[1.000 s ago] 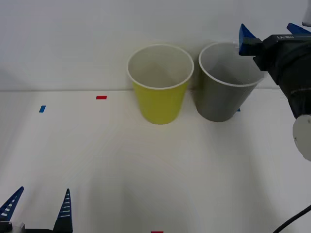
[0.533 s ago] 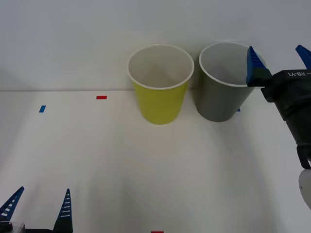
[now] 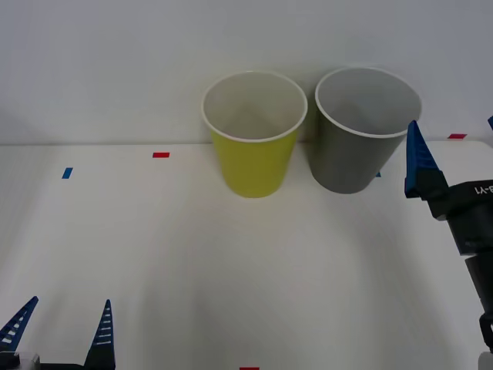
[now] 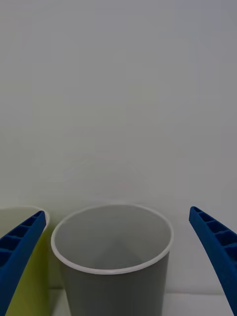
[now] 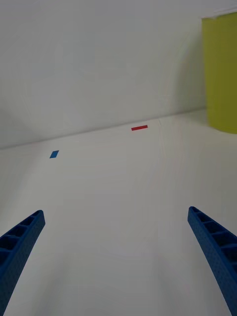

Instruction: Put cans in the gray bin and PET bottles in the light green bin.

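Note:
The gray bin (image 3: 356,146) stands upright at the back of the white table, to the right of the light green bin (image 3: 254,146) and close beside it. My right gripper (image 3: 453,135) hangs open, nearer and to the right of the gray bin, apart from it, with nothing between its blue fingers. In the right wrist view the gray bin (image 4: 113,276) sits straight ahead between the open fingers of the right gripper (image 4: 117,211), its pale inside showing. My left gripper (image 3: 68,320) rests open at the near left corner. The cans and PET bottles are out of view.
Small tape marks lie on the table: red (image 3: 160,155) and blue (image 3: 67,173) at the left, red (image 3: 457,136) at the far right, red (image 3: 248,368) at the front edge. A white wall rises right behind the bins.
My right gripper has drawn back from over the gray bin's right rim, coming down and toward the near right. It stays open. The left gripper and both bins have not moved.

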Robot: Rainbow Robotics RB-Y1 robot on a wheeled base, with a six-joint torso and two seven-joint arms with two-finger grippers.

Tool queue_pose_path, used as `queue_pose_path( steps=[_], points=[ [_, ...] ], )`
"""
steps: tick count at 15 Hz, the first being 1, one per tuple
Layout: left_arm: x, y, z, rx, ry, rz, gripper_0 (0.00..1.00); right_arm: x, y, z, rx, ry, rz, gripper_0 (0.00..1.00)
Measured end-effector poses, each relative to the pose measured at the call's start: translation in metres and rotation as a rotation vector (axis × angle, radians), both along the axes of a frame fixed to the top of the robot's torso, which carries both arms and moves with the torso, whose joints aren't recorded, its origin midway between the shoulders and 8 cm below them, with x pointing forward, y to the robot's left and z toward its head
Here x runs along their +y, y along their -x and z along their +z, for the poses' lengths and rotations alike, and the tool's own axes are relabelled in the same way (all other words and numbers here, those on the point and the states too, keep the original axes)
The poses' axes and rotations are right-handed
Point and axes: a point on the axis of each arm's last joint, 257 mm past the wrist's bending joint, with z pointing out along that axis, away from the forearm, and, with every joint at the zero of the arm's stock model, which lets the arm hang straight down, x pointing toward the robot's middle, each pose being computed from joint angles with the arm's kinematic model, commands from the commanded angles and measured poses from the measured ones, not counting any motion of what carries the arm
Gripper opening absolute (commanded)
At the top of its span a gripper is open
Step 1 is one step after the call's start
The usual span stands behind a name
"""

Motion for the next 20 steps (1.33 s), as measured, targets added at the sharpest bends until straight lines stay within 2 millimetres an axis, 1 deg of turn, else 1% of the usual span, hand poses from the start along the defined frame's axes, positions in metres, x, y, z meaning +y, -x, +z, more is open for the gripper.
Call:
queue_pose_path(
  steps=[1, 4, 5, 6, 7, 9, 12, 14, 16, 20],
  points=[
    [0.0, 0.0, 0.0, 0.0, 0.0, 0.0, 1.0, -0.003, 0.007, -0.006, -0.019, 0.002, 0.001, 1.0],
    [0.0, 0.0, 0.0, 0.0, 0.0, 0.0, 1.0, -0.018, 0.032, -0.038, -0.008, 0.016, -0.014, 1.0],
    [0.0, 0.0, 0.0, 0.0, 0.0, 0.0, 1.0, -0.023, 0.041, -0.043, -0.026, 0.021, -0.019, 1.0],
    [0.0, 0.0, 0.0, 0.0, 0.0, 0.0, 1.0, -0.03, 0.049, -0.05, -0.042, 0.028, -0.026, 1.0],
    [0.0, 0.0, 0.0, 0.0, 0.0, 0.0, 1.0, -0.038, 0.058, -0.061, -0.037, 0.033, -0.038, 1.0],
    [0.0, 0.0, 0.0, 0.0, 0.0, 0.0, 1.0, -0.057, 0.078, -0.087, 0.023, 0.016, -0.064, 1.0],
    [0.0, 0.0, 0.0, 0.0, 0.0, 0.0, 1.0, -0.073, 0.102, -0.12, 0.137, -0.011, -0.093, 1.0],
    [0.0, 0.0, 0.0, 0.0, 0.0, 0.0, 1.0, -0.076, 0.119, -0.142, 0.215, -0.018, -0.1, 1.0],
    [0.0, 0.0, 0.0, 0.0, 0.0, 0.0, 1.0, -0.073, 0.132, -0.164, 0.294, -0.033, -0.1, 1.0],
    [0.0, 0.0, 0.0, 0.0, 0.0, 0.0, 1.0, -0.057, 0.148, -0.197, 0.408, -0.062, -0.084, 1.0]
  ],
)
